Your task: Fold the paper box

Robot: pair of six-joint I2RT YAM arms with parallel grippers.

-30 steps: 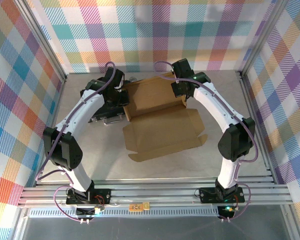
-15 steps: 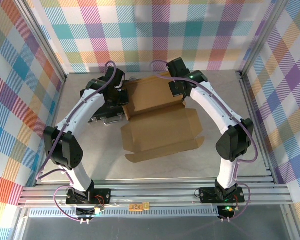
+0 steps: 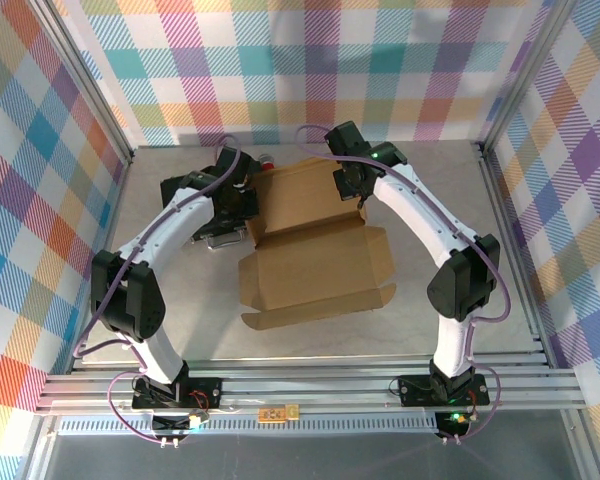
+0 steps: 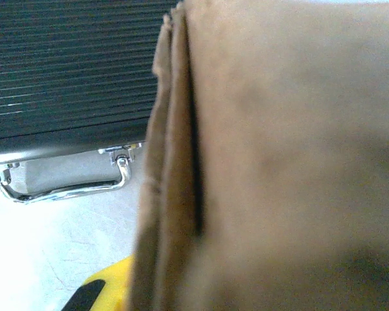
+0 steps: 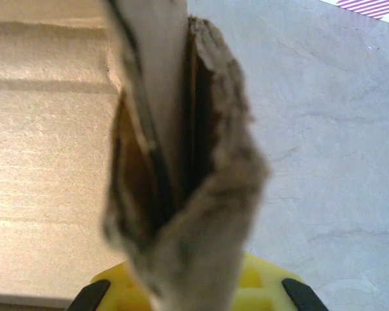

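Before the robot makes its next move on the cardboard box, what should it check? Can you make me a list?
1. The left gripper is shut on the left wall of the paper box: ok.
2. The right gripper is shut on the right wall: ok.
3. Both walls are folded over double: ok, layered cardboard edges show in each wrist view.
4. The walls' tabs are locked in place: cannot tell.
5. The front panel hangs open above the table: ok.
6. The black case is out of the way of the left wall: cannot tell, but it sits very close beside it.
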